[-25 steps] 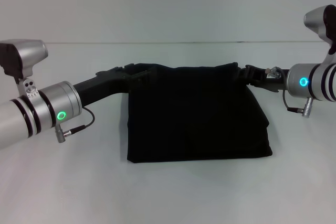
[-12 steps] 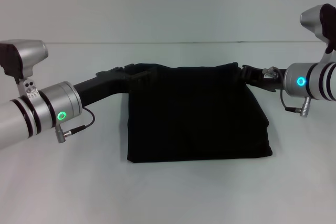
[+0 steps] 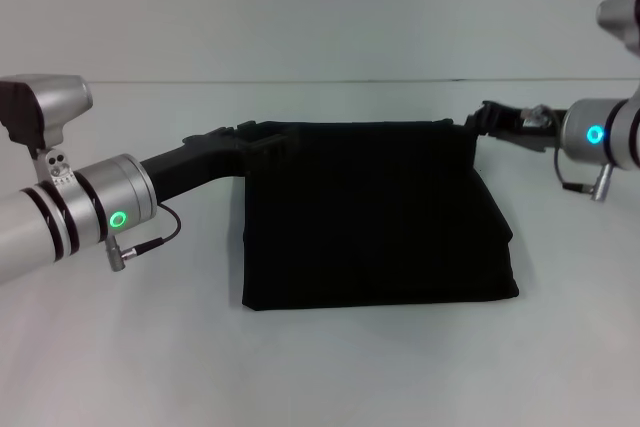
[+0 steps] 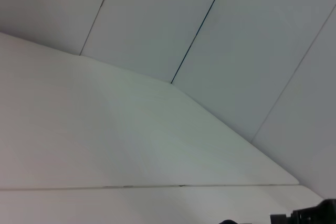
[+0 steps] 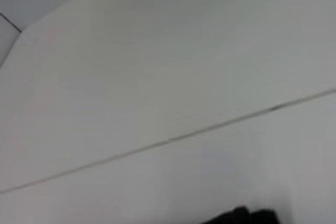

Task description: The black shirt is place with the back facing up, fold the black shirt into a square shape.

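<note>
The black shirt [image 3: 375,212] lies mid-frame on the white table [image 3: 320,367], folded to a near-square block. My left gripper [image 3: 262,137] sits at its upper-left corner, my right gripper [image 3: 482,119] just off its upper-right corner; the right is closed; whether the left is clenched I cannot tell. I judge any let-go should be level, so the far edge lands straight.

I see open table [image 3: 330,367] in front of and behind the black shirt [image 3: 375,217], while the left gripper [image 3: 262,135] and right gripper [image 3: 484,117] crowd its two far corners.
</note>
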Controlling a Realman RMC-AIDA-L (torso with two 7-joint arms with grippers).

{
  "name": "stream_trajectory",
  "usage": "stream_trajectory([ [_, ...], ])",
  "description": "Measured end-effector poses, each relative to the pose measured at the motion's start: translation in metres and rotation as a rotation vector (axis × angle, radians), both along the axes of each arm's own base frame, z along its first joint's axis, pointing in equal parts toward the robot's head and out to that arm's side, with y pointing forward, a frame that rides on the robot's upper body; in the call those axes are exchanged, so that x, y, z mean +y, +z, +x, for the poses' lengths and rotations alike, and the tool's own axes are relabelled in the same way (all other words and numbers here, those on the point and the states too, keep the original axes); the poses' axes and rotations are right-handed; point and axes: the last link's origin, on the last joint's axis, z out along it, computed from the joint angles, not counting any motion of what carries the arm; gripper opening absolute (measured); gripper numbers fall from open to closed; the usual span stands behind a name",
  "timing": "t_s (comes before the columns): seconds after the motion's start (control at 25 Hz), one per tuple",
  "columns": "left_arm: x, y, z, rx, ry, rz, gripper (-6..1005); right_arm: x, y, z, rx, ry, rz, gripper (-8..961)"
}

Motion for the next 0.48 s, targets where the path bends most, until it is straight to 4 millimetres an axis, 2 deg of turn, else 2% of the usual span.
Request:
stream_trajectory([
  [0.2,0.001,0.0,0.002,0.0,-0.004,0.0,808,0.008,0.012,-0.003,-0.014,0.015,0.017,30],
  [0.48,0.001,-0.001,0.003,-0.002,-0.005,-0.002,808,0.014,0.017,-0.008,-0.031,0.037,0.026,29],
])
